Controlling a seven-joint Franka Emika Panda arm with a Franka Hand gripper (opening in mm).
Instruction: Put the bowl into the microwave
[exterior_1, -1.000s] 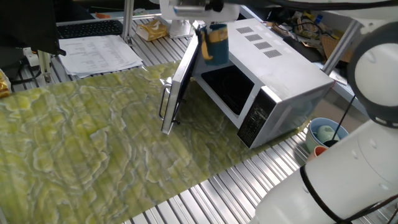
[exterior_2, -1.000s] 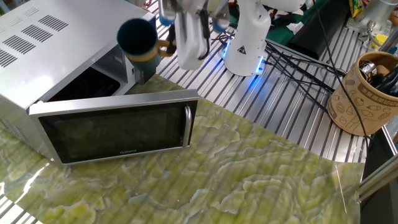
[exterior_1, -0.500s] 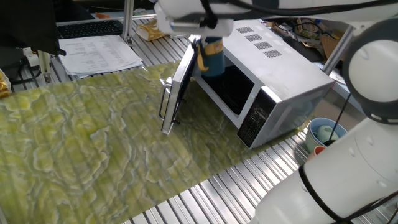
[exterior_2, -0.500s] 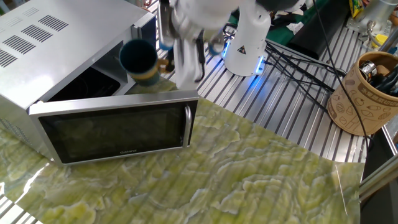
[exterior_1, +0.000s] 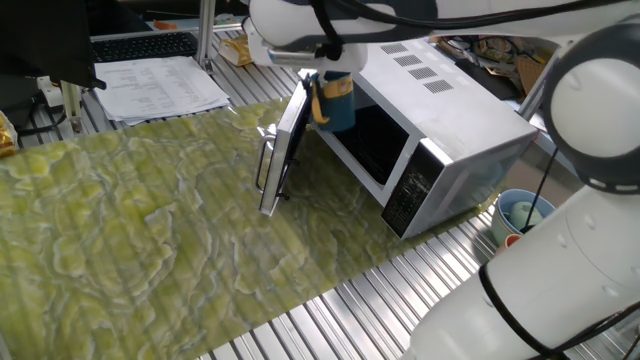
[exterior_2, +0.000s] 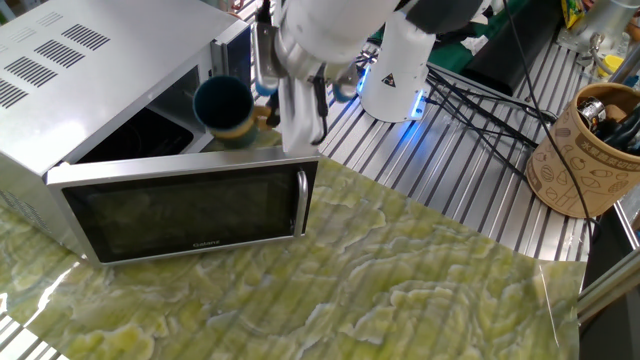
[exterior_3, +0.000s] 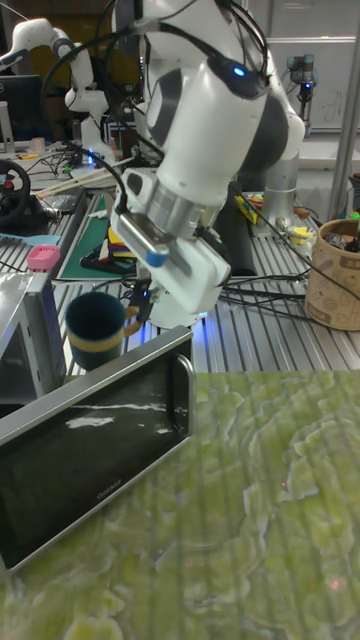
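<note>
Nearest the tall fixed view, low in the frame, the microwave is standing with its door swung open, and just above the door's top edge we are carrying the bowl, which is sitting lower than it was a second ago and closer to the opening. Behind it, our gripper is holding the bowl by its yellow-tan handle with the fingers clamped on it. We judge the lowering nearly done, so carrying it inward into the cavity comes next.
</note>
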